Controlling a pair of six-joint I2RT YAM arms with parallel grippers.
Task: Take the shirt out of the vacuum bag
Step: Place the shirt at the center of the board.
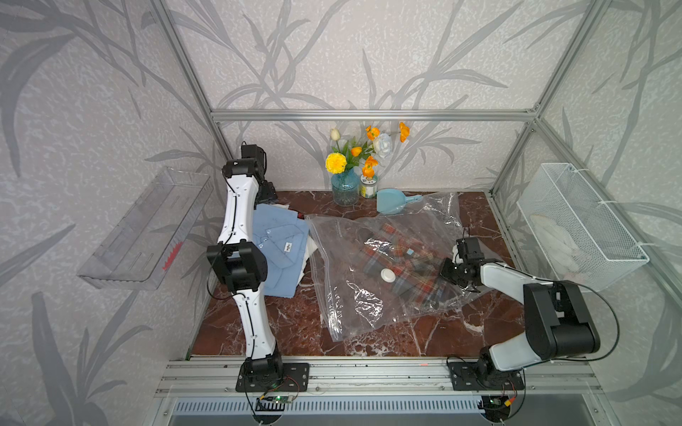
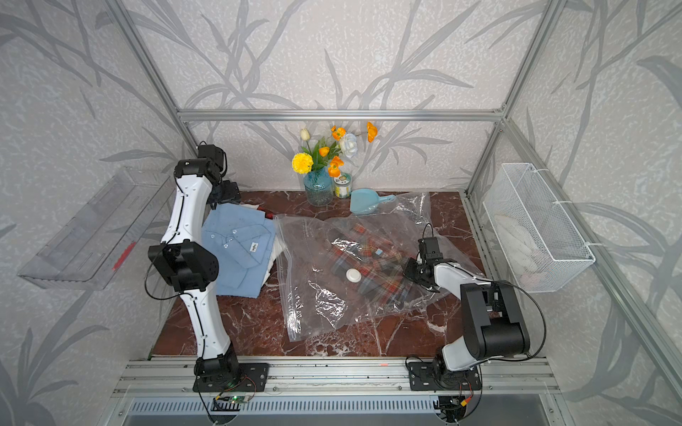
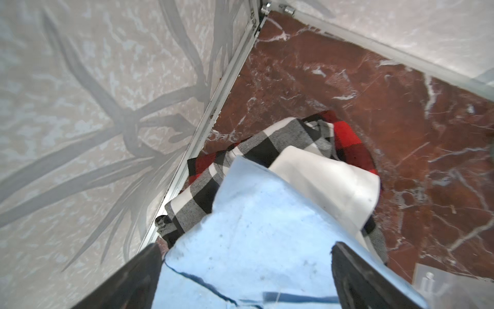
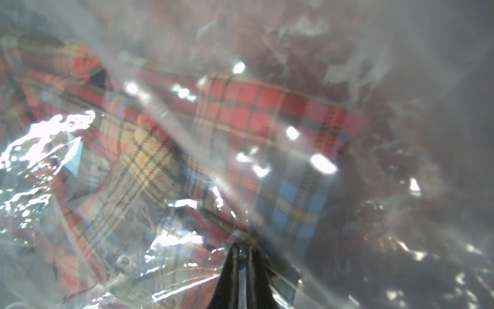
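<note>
The clear crinkly vacuum bag [image 1: 354, 306] [image 2: 317, 302] lies across the middle of the marble table, its round white valve cap [image 1: 387, 274] facing up. A red, blue and tan plaid shirt [image 1: 406, 258] [image 2: 372, 258] [image 4: 240, 115] lies inside it. My right gripper [image 1: 445, 273] [image 2: 409, 274] [image 4: 242, 247] is at the bag's right side, over the shirt. Its jaws stand almost together with a thin strip of the bag's plastic between them. My left gripper [image 1: 266, 191] [image 3: 246, 267] is open at the back left, its fingers [image 3: 361, 281] wide apart above a light blue shirt [image 1: 280, 239] [image 3: 254, 227].
The blue shirt tops a pile with white and black-red checked cloth [image 3: 267, 139] by the left wall. A flower vase [image 1: 345, 188], a small jar [image 1: 368, 186] and a blue scoop [image 1: 393, 201] stand at the back. A wire basket [image 1: 579, 225] hangs right, a clear shelf [image 1: 147, 228] left.
</note>
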